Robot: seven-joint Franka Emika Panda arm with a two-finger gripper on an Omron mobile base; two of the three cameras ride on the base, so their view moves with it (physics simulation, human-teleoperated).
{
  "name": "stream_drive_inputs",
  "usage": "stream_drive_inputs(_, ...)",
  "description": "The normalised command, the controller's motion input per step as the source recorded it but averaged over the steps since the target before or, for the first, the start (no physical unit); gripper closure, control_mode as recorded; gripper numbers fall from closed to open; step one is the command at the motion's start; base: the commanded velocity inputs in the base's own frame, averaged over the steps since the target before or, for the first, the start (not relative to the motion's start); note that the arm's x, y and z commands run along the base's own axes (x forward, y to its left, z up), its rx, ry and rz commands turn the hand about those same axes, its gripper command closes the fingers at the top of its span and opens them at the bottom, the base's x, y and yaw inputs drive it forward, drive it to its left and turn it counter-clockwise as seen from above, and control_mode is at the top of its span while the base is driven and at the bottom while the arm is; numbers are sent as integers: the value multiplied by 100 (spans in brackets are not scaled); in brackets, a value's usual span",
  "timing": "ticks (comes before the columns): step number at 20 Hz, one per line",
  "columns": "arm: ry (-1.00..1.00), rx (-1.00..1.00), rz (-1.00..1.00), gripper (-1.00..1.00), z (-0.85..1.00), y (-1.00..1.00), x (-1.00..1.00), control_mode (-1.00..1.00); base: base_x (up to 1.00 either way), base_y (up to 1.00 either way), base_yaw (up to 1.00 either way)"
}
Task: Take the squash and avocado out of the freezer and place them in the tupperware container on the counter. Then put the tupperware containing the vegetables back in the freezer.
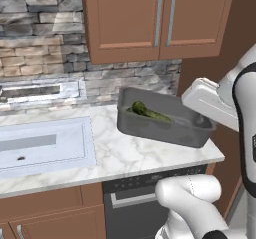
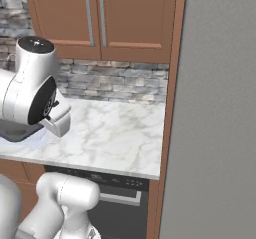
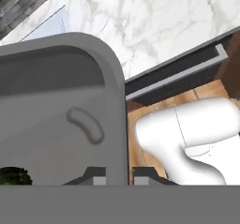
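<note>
1. Gripping the rim of the tupperware container [image 1: 162, 120], the pincer [image 3: 118, 175] holds it tilted above the table [image 1: 135, 155].
2. Rigid, light tub; green vegetable [image 1: 147, 112] at its nine o'clock may slide.

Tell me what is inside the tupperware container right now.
In the tupperware container, lifted and tilted by the gripper clamped on its rim, lies a dark green bumpy vegetable. The near wall hides the tub's floor, so any second item cannot be seen.

The dark grey tub [image 1: 165, 125], tilted and lifted clear above the white marble desk [image 1: 130, 153] beside the open matte grey freezer [image 2: 215, 133], carries a green vegetable [image 1: 147, 112] inside.
</note>
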Motion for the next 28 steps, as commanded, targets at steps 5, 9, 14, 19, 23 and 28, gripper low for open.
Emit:
stream_drive_inputs(5, 0, 0, 0, 100, 0, 0, 0, 100, -95, 0, -3)
stream_drive_inputs(9, 0, 0, 0, 100, 0, 0, 0, 100, -100, 0, -6)
stream_drive_inputs(14, 0, 0, 0, 100, 0, 0, 0, 100, -59, -41, -4)
stream_drive_inputs(19, 0, 0, 0, 100, 0, 0, 0, 100, 2, -96, -3)
stream_drive_inputs(23, 0, 0, 0, 100, 0, 0, 0, 100, 23, -100, 0)
stream_drive_inputs(28, 0, 0, 0, 100, 0, 0, 0, 100, 25, -100, 0)
